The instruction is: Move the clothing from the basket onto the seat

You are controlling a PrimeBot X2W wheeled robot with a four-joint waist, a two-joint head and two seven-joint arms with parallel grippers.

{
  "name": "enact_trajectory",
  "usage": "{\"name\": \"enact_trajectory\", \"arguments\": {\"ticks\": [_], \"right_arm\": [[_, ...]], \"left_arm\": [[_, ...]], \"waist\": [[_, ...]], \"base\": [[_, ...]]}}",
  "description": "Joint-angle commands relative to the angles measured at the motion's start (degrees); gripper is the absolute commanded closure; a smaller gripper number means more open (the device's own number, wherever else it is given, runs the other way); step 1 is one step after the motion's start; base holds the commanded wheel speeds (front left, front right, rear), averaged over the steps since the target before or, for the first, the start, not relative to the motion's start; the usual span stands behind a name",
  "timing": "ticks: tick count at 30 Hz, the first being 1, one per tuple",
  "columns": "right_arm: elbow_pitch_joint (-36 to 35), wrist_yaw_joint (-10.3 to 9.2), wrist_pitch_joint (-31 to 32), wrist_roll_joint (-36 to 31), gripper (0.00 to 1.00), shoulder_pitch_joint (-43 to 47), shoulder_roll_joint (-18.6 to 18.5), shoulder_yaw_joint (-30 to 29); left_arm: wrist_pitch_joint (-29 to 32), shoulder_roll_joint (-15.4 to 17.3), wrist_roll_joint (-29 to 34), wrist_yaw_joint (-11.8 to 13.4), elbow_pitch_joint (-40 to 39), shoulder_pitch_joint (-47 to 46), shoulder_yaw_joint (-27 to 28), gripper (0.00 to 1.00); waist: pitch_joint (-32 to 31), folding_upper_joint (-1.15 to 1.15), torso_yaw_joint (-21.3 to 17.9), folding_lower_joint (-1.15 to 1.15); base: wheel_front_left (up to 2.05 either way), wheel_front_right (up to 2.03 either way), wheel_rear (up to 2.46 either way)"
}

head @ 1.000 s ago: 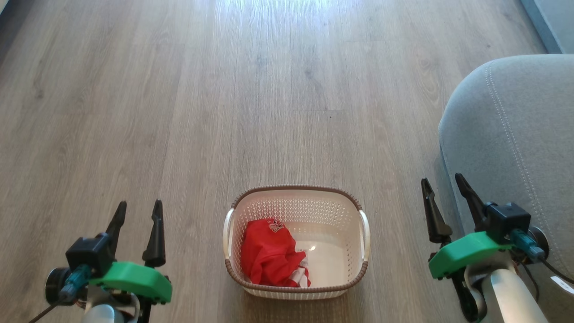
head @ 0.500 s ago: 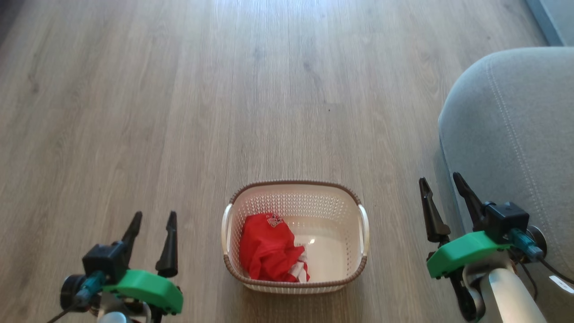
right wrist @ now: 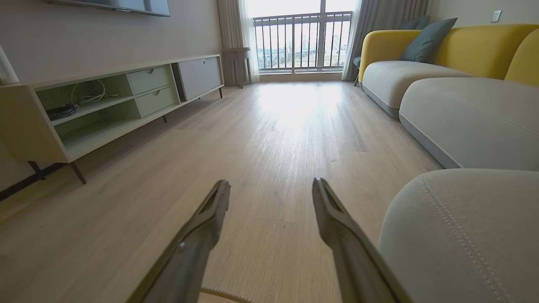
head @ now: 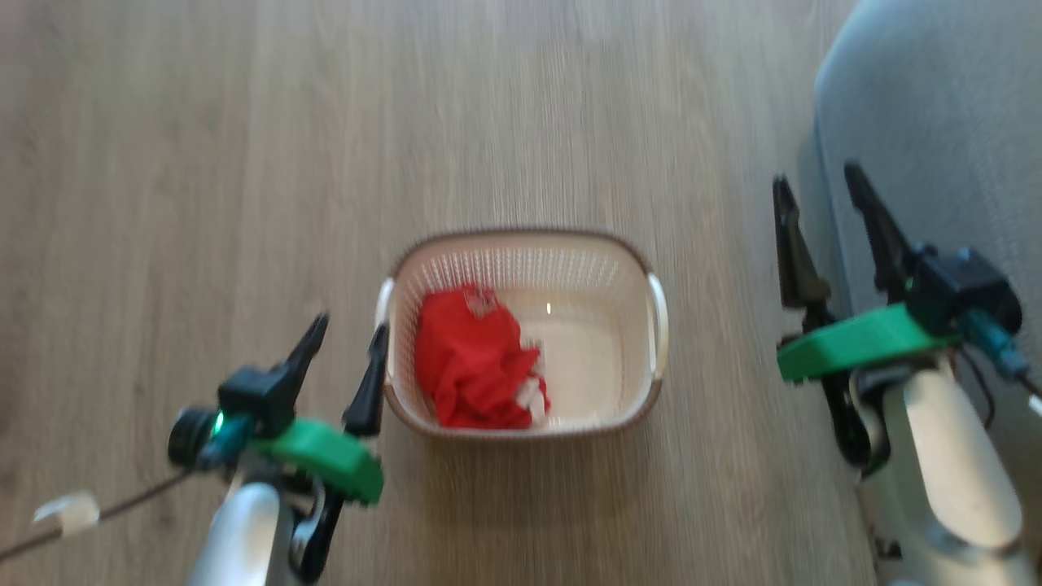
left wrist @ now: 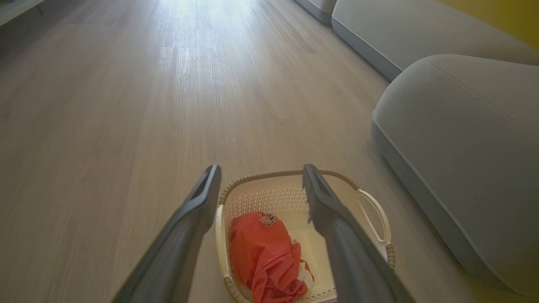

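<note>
Your left end effector point(head: 352, 323) is at 8 o'clock in the head view, fingers spread wide with nothing between them. Its inner finger lies against the outline of the basket point(head: 521, 234) at the basket's 9 o'clock side. The head view is smeared, so you cannot tell whether finger and rim touch.

The basket stands on the wooden floor point(head: 203, 163) near the middle of that view. The clothing point(head: 468, 366) is bunched inside it, from the basket's 9 o'clock wall round to 7 o'clock, red with a little white at its lower edge. The rest of the base is bare.

In the left wrist view the two fingers frame only the left part of the basket, with the clothing low between them.

Your right end effector point(head: 816, 175) is at 3 o'clock in the head view, also wide and empty, well apart from the basket. It is just beside the rounded edge of the seat point(head: 936, 122), which fills the 2 o'clock corner. In the right wrist view the seat bulges at 4 o'clock and the fingers point along open floor.
</note>
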Motion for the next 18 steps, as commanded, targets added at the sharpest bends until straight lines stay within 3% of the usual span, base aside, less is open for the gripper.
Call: {"name": "enact_trajectory", "arguments": {"ticks": [1, 10, 18], "right_arm": [[-2.2, -0.01, -0.5, -0.5, 0.0, -2.2, 0.6, 1.5], [-4.0, -0.01, -0.5, -1.0, 0.0, -9.3, 1.0, 2.7], [-4.6, -0.01, -0.5, 1.3, 0.0, -11.6, 1.1, 4.0]], "left_arm": [[-0.3, 0.3, 0.6, -0.2, -1.0, -2.7, 1.0, 0.0], [-0.3, 0.3, 3.1, -0.5, 6.2, -14.2, -4.9, 0.0], [-0.3, 1.7, 8.4, -0.5, 18.9, -25.8, -11.4, 0.0]], "waist": [[6.2, 0.0, -1.4, -0.01], [18.0, 0.0, -4.1, -0.01], [24.0, 0.0, -7.4, -0.01]], "base": [[0.0, 0.0, 0.0], [0.0, 0.0, 0.0], [0.0, 0.0, 0.0]]}}
